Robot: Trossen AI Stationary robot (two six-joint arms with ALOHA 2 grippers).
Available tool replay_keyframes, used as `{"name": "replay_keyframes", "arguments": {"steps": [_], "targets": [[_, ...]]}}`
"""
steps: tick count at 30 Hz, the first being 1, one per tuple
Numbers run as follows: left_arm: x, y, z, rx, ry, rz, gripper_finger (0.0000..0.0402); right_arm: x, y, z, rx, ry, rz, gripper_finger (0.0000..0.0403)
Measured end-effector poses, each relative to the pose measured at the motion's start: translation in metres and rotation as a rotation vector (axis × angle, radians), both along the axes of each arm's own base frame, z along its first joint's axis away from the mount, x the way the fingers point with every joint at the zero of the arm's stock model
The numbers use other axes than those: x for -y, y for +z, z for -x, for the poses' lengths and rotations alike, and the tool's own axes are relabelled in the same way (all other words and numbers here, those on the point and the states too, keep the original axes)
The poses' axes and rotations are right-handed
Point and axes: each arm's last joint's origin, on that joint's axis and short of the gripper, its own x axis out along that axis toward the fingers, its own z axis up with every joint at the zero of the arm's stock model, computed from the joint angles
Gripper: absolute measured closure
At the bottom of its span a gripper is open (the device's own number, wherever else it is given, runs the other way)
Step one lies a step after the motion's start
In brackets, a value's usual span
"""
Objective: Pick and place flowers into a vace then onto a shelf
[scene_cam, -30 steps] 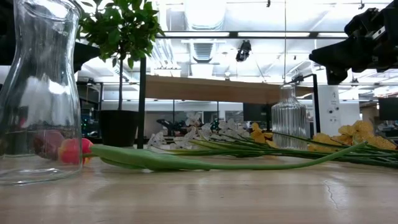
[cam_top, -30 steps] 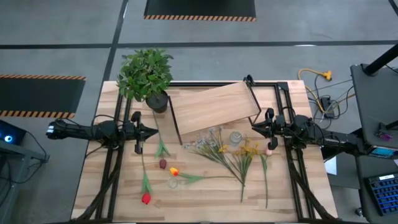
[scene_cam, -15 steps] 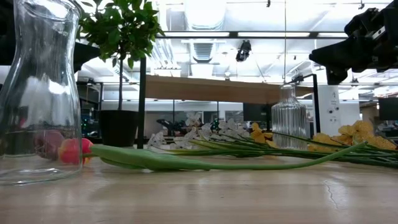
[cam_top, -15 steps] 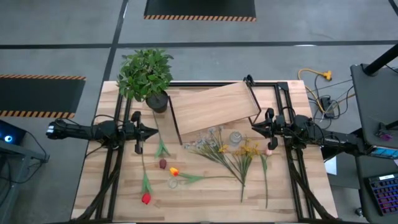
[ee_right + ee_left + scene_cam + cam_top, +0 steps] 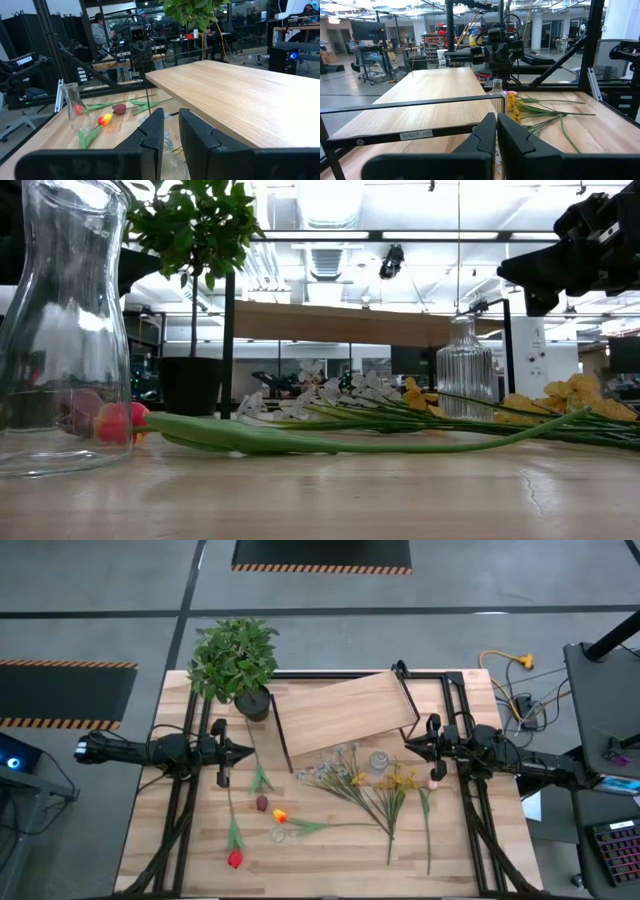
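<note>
The flowers lie loose on the tabletop. White sprays (image 5: 335,762) and yellow blooms (image 5: 398,780) fan out in front of the shelf (image 5: 345,708), with a pink bud (image 5: 433,783) to their right. A red tulip (image 5: 235,859), an orange tulip (image 5: 281,814) and a dark red bud (image 5: 262,803) lie toward the near left. A ribbed glass vase (image 5: 379,761) stands among the sprays, and a clear carafe (image 5: 60,330) stands by the orange tulip. My left gripper (image 5: 238,752) hovers shut left of the shelf. My right gripper (image 5: 407,743) hovers to its right, fingers a narrow gap apart.
A bushy potted plant (image 5: 235,660) stands at the far left corner beside the shelf. The shelf's black frame (image 5: 420,102) crosses just ahead of my left gripper. Cables and a desk lie beyond the table's right edge. Bare planks show along the near edge (image 5: 330,875).
</note>
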Motion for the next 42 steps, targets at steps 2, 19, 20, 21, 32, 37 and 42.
{"name": "replay_keyframes", "arguments": {"steps": [2,19,20,21,32,37,42], "targets": [[0.0,0.0,0.0,0.0,-0.002,0.0,0.0402,0.0,0.0,0.0,0.0,0.0,0.0,0.0351],[0.0,0.0,0.0,0.0,-0.003,0.0,0.0402,0.0,0.0,0.0,0.0,0.0,0.0,0.0351],[0.0,0.0,0.0,0.0,-0.003,0.0,0.0402,0.0,0.0,0.0,0.0,0.0,0.0,0.0351],[0.0,0.0,0.0,0.0,-0.003,0.0,0.0402,0.0,0.0,0.0,0.001,0.0,0.0,0.0351],[0.0,0.0,0.0,0.0,0.0,0.0,0.0402,0.0,0.0,0.0,0.001,0.0,0.0,0.0351],[0.0,0.0,0.0,0.0,0.002,0.0,0.0402,0.0,0.003,0.0,0.028,-0.006,0.003,0.0351],[0.0,0.0,0.0,0.0,0.004,-0.002,0.0402,0.0,0.013,0.001,0.138,-0.003,-0.016,0.0351]]}}
